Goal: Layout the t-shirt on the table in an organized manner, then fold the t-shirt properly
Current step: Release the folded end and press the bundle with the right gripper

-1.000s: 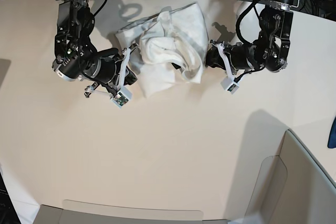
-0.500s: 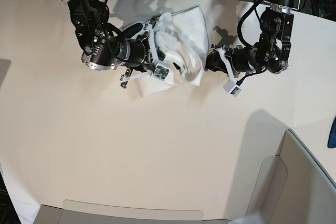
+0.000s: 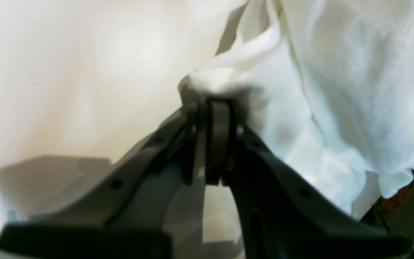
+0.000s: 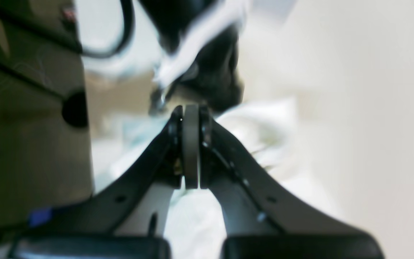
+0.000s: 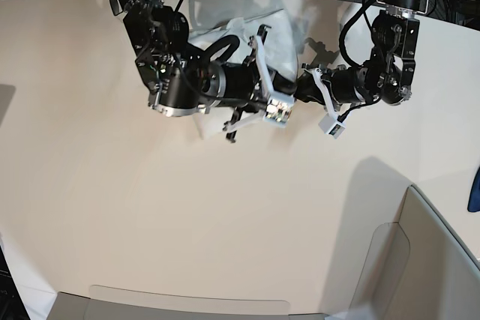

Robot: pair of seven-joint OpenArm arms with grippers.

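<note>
Shirt (image 5: pixel 279 29) bunched at far centre of table (image 5: pixel 225 222), mostly under right arm. Left fingers (image 3: pixel 210 108) clamped on shirt edge; right fingers (image 4: pixel 189 115) together, empty. Risks: wrists nearly touching, collision likely; thin pinch may slip; arm blocks view. Grey panel (image 5: pixel 420 260) near right, clear.

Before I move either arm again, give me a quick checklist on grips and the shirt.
1. Left gripper shut on a bunch of the shirt: ok.
2. Right gripper shut, pads together with no cloth between them: ok if that is intended; it holds nothing.
3. Shirt spread flat on the table: not ok, it is bunched and mostly hidden under the right arm in the base view.
4. Arms apart: not ok, they sit close together over the shirt.
5. Print side facing up: cannot tell.
</note>
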